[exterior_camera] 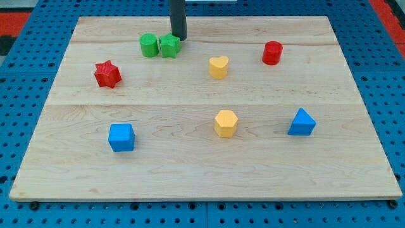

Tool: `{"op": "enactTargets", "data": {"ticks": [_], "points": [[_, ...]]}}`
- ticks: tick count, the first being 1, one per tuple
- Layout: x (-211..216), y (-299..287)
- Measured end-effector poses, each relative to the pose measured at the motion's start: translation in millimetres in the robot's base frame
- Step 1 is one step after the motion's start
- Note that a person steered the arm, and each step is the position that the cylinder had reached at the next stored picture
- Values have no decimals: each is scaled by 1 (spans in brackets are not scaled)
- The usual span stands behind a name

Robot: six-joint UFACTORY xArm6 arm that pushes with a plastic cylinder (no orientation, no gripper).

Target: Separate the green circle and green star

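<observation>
The green circle (149, 45) and the green star (169, 45) sit side by side, touching, near the view's top left of the wooden board (202, 183). The circle is on the left, the star on the right. My tip (180, 38) stands just at the star's upper right edge, touching it or nearly so. The dark rod rises from there out of the view's top.
A red star (107, 74) lies left of centre. A yellow heart (218, 66) and a red cylinder (272, 52) lie to the right of the green pair. A blue cube (121, 137), a yellow hexagon (225, 123) and a blue triangular block (302, 122) lie lower down.
</observation>
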State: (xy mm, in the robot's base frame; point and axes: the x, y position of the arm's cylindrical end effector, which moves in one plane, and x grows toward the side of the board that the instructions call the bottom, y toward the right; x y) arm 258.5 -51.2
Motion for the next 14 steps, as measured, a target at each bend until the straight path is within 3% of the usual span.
{"op": "enactTargets", "data": {"ticks": [1,2,3,5,6,7,8,9,10,12,14], "points": [[-3,5],[-32,17],[7,19],[46,35],[95,18],[88,-76],[58,-134],[18,-151],[0,-113],[40,-68],[35,-30]]}}
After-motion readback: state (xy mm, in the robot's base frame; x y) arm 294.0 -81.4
